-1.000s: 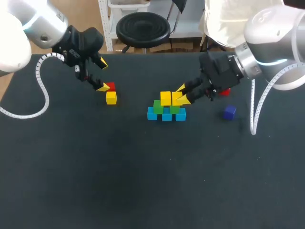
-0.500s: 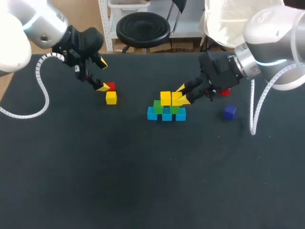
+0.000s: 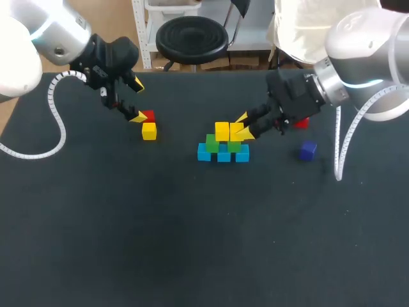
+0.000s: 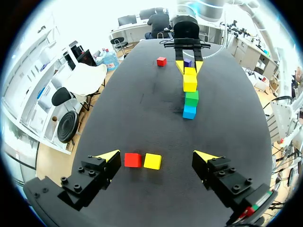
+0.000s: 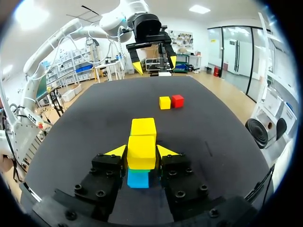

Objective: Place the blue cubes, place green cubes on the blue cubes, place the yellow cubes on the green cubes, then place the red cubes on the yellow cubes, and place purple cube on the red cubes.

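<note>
Three blue cubes (image 3: 223,155) form a row mid-table, with two green cubes (image 3: 212,142) on top. One yellow cube (image 3: 222,131) rests on the green layer. Beside it is a second yellow cube (image 3: 236,132) (image 5: 141,151), and my right gripper (image 3: 243,126) (image 5: 141,152) is shut on it over the green cubes. My left gripper (image 3: 137,101) (image 4: 157,156) hangs open above a loose red cube (image 3: 149,116) (image 4: 132,160) and a loose yellow cube (image 3: 149,131) (image 4: 152,161), touching neither. Another red cube (image 3: 301,122) (image 4: 162,61) lies behind the right arm. The purple cube (image 3: 308,150) sits to the stack's right.
The black table (image 3: 192,243) stretches bare across its near half. The stack stands roughly a hand's width from the loose pair on the left and from the purple cube on the right.
</note>
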You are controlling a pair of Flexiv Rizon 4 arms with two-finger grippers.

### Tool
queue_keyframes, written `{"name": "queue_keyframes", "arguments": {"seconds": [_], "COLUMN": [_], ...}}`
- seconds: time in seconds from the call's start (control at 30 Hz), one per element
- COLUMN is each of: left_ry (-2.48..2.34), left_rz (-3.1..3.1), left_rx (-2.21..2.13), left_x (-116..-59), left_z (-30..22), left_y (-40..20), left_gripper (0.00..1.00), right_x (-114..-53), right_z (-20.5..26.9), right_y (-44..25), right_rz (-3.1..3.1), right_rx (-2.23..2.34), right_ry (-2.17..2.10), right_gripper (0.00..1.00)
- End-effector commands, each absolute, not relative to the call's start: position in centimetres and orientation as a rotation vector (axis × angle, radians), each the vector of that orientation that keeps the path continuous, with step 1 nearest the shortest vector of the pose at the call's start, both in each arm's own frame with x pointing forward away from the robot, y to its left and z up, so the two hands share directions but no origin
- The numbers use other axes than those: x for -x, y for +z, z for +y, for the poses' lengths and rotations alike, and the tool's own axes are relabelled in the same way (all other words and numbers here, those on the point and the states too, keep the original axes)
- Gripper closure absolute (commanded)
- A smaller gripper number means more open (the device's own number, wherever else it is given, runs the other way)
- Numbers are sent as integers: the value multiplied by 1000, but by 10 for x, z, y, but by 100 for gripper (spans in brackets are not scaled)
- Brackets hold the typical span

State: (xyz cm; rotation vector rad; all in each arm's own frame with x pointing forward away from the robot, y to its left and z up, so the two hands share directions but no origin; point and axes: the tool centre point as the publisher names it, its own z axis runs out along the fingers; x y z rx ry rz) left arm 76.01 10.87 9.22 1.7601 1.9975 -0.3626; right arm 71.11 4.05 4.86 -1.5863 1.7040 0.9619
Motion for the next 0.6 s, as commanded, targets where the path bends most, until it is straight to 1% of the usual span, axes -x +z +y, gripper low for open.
{"name": "queue_keyframes", "arguments": {"seconds": [0.03,0.07,0.6], "left_ry": [-365,-365,-365], "left_rz": [1991,1991,1991], "left_rx": [-1761,-1761,-1761], "left_x": [-760,-760,-760], "left_z": [110,110,110], "left_y": [92,92,92], "left_gripper": [0,0,0], "right_x": [-711,-710,-705], "right_z": [41,41,28], "right_y": [48,48,60], "right_rz": [1702,1701,1688], "right_rx": [1583,1581,1549], "right_ry": [962,962,931], "right_gripper": [29,0,0]}}
